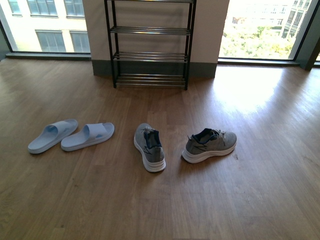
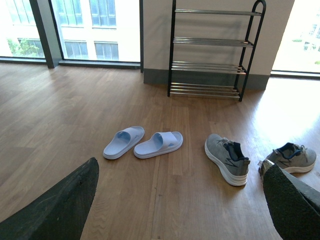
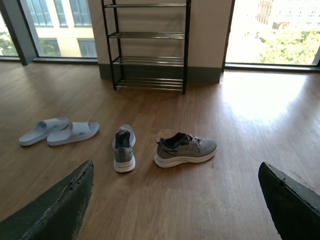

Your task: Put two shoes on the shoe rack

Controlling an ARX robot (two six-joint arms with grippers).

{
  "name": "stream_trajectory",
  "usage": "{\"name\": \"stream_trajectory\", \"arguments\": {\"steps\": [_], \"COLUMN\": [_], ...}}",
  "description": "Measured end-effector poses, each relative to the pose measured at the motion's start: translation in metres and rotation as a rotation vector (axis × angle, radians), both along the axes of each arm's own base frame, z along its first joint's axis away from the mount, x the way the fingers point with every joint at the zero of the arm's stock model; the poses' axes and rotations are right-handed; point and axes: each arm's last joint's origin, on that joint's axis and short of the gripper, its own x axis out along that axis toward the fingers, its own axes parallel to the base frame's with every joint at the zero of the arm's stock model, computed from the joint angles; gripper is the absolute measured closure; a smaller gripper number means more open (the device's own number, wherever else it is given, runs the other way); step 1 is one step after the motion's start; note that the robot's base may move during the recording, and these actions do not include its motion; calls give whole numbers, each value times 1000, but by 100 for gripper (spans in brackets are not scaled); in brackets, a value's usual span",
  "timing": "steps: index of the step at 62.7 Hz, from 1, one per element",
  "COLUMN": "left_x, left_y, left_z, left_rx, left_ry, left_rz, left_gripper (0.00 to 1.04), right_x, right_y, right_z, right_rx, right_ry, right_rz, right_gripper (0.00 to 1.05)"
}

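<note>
Wooden floor (image 1: pixel 160 210) fills the near view, where my left gripper (image 2: pixel 180 167) and right gripper (image 3: pixel 176 167) both hang with jaws spread wide, holding nothing. Ahead, the left shoe (image 1: pixel 149 147) points away and the right shoe (image 1: pixel 209 146) lies crosswise, with pale blue slides (image 1: pixel 88 136) beside them. Farthest, the shoe rack (image 1: pixel 150 55) has slick rods, so I judge a badly centred shoe could tip between them, or I might grab a slide by mistake.

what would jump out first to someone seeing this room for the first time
One grey sneaker lies on the middle of the wooden floor, heel toward the camera, with the other sneaker side-on to its right, apart from it. Left of them sit pale blue slides, and the black shoe rack stands empty at the back.
</note>
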Motion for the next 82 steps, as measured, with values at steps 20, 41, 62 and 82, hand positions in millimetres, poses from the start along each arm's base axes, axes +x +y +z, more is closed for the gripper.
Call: {"name": "stream_trajectory", "arguments": {"steps": [20,41,62,82], "left_x": [0,0,0,0], "left_y": [0,0,0,0], "left_z": [0,0,0,0], "left_rx": [0,0,0,0], "left_ry": [0,0,0,0], "left_rz": [0,0,0,0], "left_gripper": [9,9,9,9], "right_x": [0,0,0,0], "right_y": [0,0,0,0], "right_z": [0,0,0,0], "right_rx": [0,0,0,0], "right_ry": [0,0,0,0], "right_rz": [0,0,0,0], "right_gripper": [9,9,9,9]}}
